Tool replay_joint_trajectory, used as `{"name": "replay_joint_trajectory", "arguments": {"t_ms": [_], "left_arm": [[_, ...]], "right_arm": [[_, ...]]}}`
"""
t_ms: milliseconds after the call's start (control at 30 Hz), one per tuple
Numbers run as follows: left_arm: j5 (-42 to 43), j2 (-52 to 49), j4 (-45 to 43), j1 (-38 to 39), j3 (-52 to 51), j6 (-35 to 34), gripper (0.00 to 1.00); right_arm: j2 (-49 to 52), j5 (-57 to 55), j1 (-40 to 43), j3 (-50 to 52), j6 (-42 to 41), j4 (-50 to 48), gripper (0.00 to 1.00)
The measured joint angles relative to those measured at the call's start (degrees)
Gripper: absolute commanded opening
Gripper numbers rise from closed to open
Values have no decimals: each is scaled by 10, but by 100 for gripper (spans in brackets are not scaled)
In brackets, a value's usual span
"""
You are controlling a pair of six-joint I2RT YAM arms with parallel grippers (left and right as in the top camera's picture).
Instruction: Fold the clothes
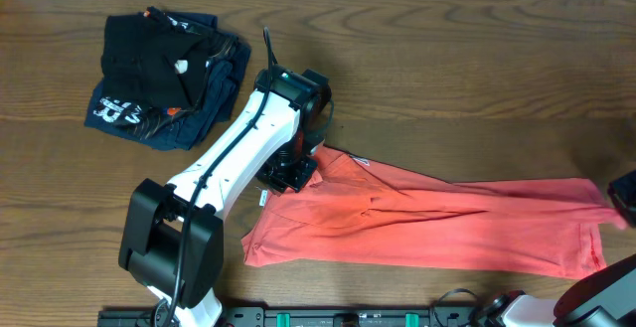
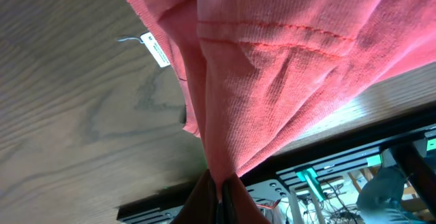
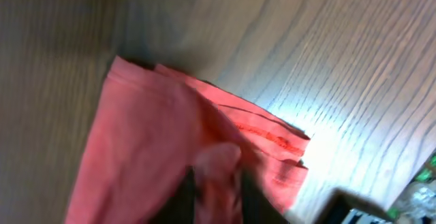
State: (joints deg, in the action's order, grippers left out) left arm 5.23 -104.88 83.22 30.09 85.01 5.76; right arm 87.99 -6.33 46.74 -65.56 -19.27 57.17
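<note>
The coral-red knitted cotton T-shirt [image 2: 286, 67] is matt cloth with a fine ribbed weave and a stitched hem; at its edge the small white neck tag [image 2: 155, 49] looks smooth, cloth or paper unclear; the brown wooden bench [image 1: 447, 59] under the shirt shows streaked grain with a soft sheen; the left claw [image 2: 221, 190], pinching the shirt, looks dark and matt; left of the shirt, the white arm shell [image 1: 243, 143] is smooth plastic; the folded dark garments [image 1: 164, 74] are matt cloth.
</note>
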Motion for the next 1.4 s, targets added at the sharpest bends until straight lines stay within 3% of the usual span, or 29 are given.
{"name": "replay_joint_trajectory", "arguments": {"t_ms": [133, 333, 433, 533, 700, 1033, 1067, 1167, 1200, 1400], "left_arm": [[0, 0, 7, 0, 0, 0, 9], [0, 0, 21, 0, 0, 0, 12], [0, 0, 23, 0, 0, 2, 29], [2, 0, 9, 0, 0, -1, 41], [4, 0, -72, 0, -6, -5, 53], [-56, 5, -308, -1, -124, -12, 58], [-64, 5, -332, -3, -139, -14, 51], [-80, 5, -383, -14, -176, -20, 11], [-82, 5, -404, -20, -189, -19, 6], [-50, 5, -509, -54, -229, -12, 6]], "right_arm": [[0, -2, 0, 6, 1, 1, 38], [0, -1, 0, 6, -2, -3, 53], [0, 8, 0, 7, -1, -14, 56], [0, 33, 0, 10, 0, -31, 59], [0, 70, 0, 31, 0, -51, 62], [0, 105, 0, 89, 0, -89, 63], [0, 107, 0, 90, 0, -89, 63], [0, 113, 0, 92, 0, -90, 63], [0, 115, 0, 92, 0, -91, 63], [0, 124, 0, 92, 0, -91, 62]]}}
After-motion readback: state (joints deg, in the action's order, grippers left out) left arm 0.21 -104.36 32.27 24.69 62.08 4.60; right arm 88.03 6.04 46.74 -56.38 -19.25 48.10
